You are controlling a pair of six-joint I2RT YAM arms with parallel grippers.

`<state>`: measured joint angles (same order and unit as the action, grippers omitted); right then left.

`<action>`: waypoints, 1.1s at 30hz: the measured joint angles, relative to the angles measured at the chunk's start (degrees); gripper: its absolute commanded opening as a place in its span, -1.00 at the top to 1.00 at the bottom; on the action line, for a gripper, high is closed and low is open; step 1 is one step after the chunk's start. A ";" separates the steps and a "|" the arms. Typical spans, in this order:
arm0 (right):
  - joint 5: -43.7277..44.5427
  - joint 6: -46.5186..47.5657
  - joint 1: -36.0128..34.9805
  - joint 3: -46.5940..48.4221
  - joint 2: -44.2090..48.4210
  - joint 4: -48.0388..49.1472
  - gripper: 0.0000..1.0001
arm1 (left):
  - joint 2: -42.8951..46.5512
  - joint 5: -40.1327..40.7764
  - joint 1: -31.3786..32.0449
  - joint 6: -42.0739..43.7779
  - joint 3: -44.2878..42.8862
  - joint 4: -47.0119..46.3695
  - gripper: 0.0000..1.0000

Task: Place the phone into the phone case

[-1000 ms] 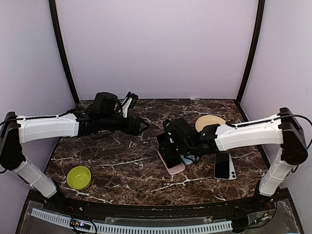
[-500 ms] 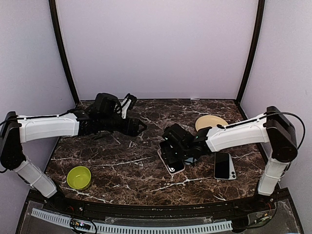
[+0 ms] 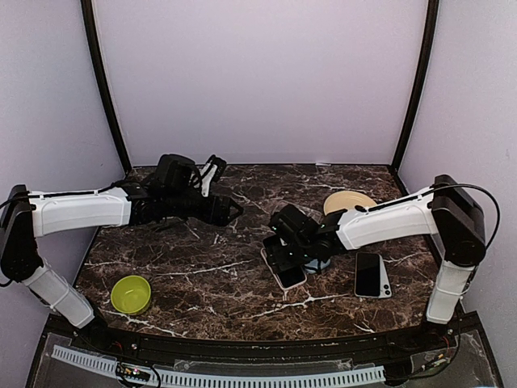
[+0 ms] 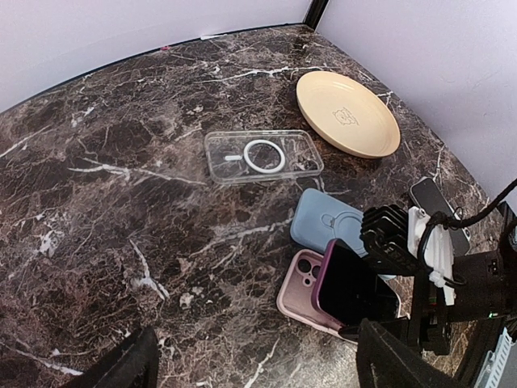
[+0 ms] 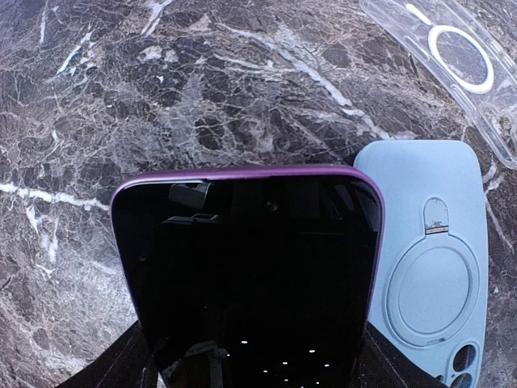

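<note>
Dark marble table carries several cases. Right fingers are clenched on one end of the purple phone, which hangs tilted directly over the pink case. Long axes are approx. parallel, w/ the free end toward the case's camera hole. Contact w/ case: cannot tell. Left fingers are spread, empty, well apart, so right arm is nearer.
</note>
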<state>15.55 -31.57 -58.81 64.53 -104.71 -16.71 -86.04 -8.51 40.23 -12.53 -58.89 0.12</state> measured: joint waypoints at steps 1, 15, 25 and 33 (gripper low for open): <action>-0.24 -0.17 0.00 0.00 -0.09 -0.04 1.00 | 0.00 0.00 -0.02 0.02 0.00 0.02 -0.73; -1.57 -3.19 0.33 2.86 -2.51 -4.70 -0.03 | 0.00 -0.02 -0.24 0.17 0.00 0.04 -0.73; 0.13 -4.55 0.31 8.11 -6.01 -11.13 -0.47 | 0.00 -0.02 -0.48 0.26 0.00 0.04 -0.73; 0.74 -5.18 0.31 9.51 -6.60 -13.70 -0.75 | 0.00 -0.02 -0.72 0.44 0.00 0.07 -0.73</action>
<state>16.29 -36.75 -58.50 74.04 -111.31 -30.41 -86.04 -8.54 39.51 -12.10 -58.89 0.19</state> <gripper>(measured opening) 0.824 0.866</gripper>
